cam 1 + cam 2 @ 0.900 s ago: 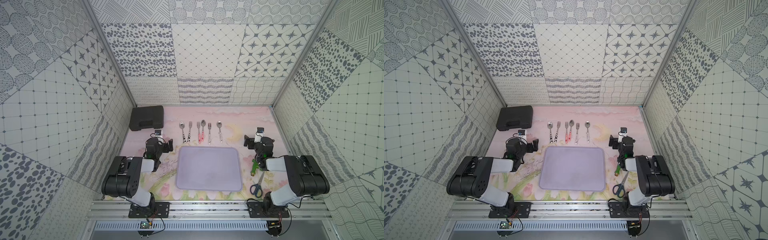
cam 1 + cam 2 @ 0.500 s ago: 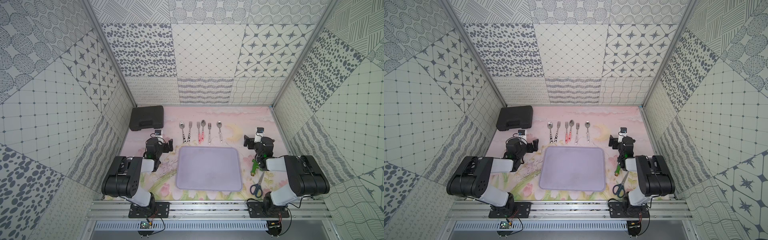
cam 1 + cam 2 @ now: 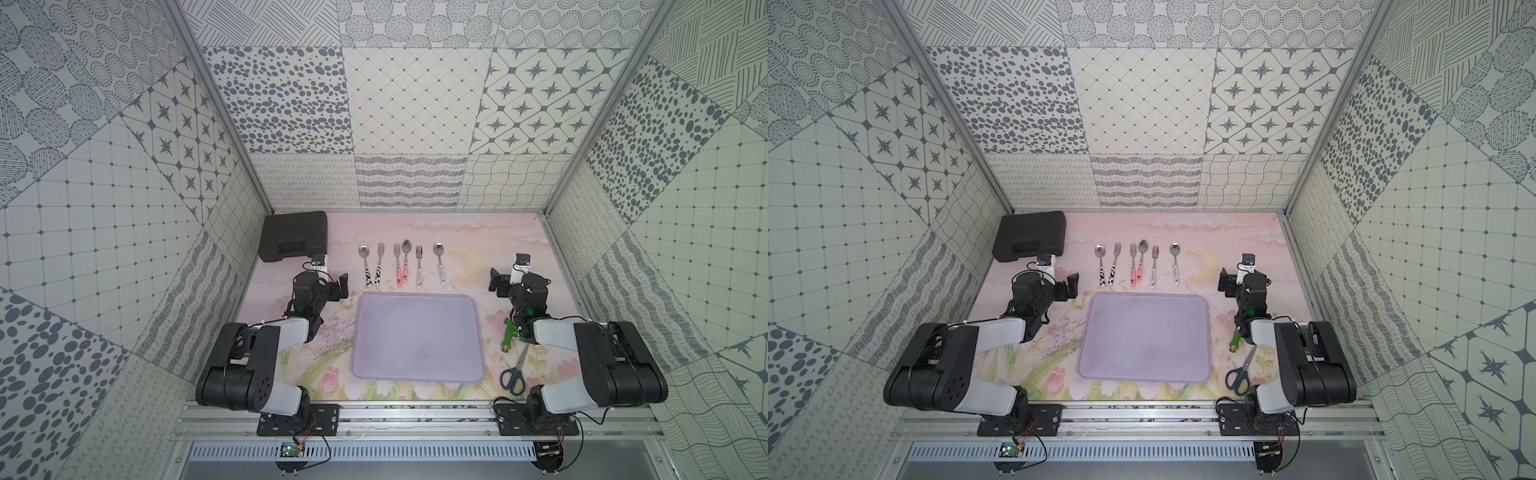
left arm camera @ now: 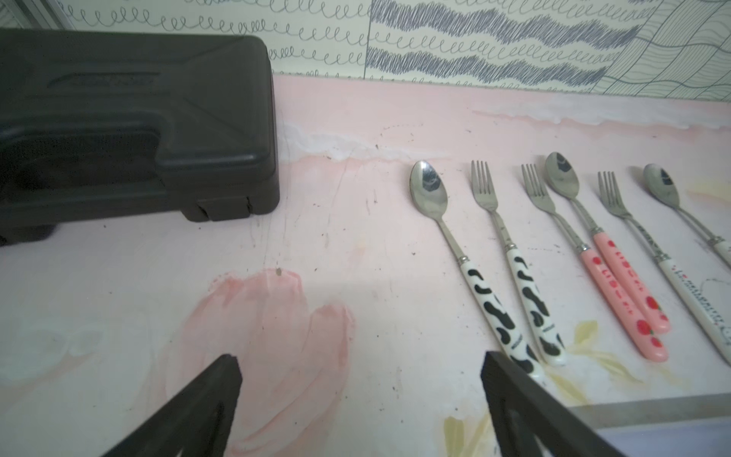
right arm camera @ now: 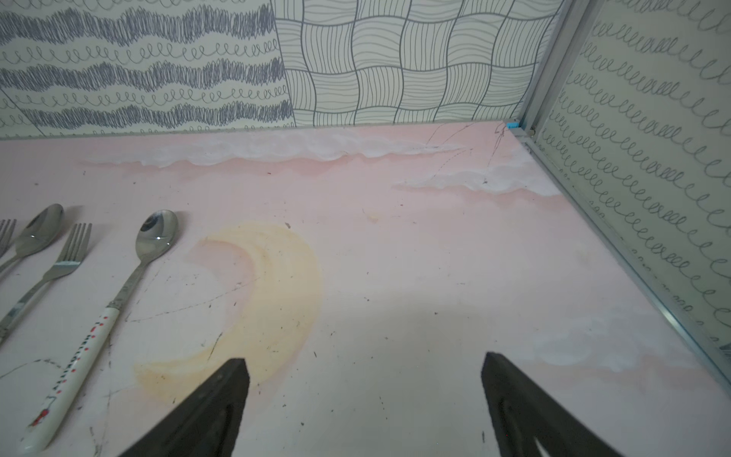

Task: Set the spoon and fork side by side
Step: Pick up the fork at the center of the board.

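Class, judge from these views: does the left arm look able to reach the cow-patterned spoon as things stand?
Probably yes. The left gripper is open and empty, and the cow-patterned spoon lies flat close ahead, with bare mat between. The cow-patterned fork alongside leaves little room.

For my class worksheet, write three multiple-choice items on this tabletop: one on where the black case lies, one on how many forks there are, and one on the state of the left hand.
1. Where does the black case lie?
A. far left corner
B. far right corner
C. near edge, centre

2. How many forks lie in the row?
A. two
B. three
C. five

3. How is the left hand?
A. open, holding nothing
B. shut, holding nothing
C. shut on a fork

Key:
1 A, both top views show it far back on the robot's left.
2 B, there is one fork each with a cow-patterned, a pink and a white handle.
3 A, its fingers stand wide apart with nothing between them.
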You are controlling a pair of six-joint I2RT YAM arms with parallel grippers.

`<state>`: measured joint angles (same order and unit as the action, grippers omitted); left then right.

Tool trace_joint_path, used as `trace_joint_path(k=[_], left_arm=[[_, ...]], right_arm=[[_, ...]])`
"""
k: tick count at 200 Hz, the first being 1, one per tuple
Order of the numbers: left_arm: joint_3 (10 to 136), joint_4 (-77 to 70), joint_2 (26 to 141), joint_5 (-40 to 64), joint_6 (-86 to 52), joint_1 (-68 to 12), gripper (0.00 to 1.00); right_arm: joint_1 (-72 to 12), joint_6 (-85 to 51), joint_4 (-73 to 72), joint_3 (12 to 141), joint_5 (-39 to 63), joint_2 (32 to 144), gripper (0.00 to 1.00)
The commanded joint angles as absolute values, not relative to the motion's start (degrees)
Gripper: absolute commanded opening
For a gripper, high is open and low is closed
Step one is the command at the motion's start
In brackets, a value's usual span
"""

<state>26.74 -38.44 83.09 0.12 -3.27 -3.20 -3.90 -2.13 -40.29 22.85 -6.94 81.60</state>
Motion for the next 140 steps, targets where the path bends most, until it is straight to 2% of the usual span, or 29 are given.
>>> trace_joint_path(k=[1,26,52,76,96,113,140], left_arm=[[30.1,-26.3,77.2,-5.7,-2.8,-6.0,0.99],[32.9,-19.6,71.8,-8.0,-10.4,-7.0,0.99],[39.8,-5.2,68.8,-6.4,-21.5,-7.0,0.99],[45.8,9.8,71.0,-11.7,-37.9,-6.5,1.00],[46.3,6.1,74.6,2.1,-38.2,-4.8,1.00],[46.4,3.4,76.3,3.7,-37.9,-6.5,1.00],[50.6,6.5,81.0,2.3,-37.6,-9.9,0.99]], right_arm=[[-4.4,-5.3,-27.3,28.2,-11.1,76.2,0.97],[-4.4,-11.6,-16.1,34.4,-11.7,73.9,0.97],[-4.4,-16.7,-14.6,34.8,-7.0,69.3,0.97],[-4.2,-23.9,-13.5,34.8,-2.9,64.8,0.97],[-3.6,-41.9,-2.7,35.0,-10.1,61.8,0.97],[-2.1,-38.9,-2.5,34.0,-3.7,60.5,0.97],[-2.2,-35.3,0.1,34.5,-2.2,59.9,0.97]])
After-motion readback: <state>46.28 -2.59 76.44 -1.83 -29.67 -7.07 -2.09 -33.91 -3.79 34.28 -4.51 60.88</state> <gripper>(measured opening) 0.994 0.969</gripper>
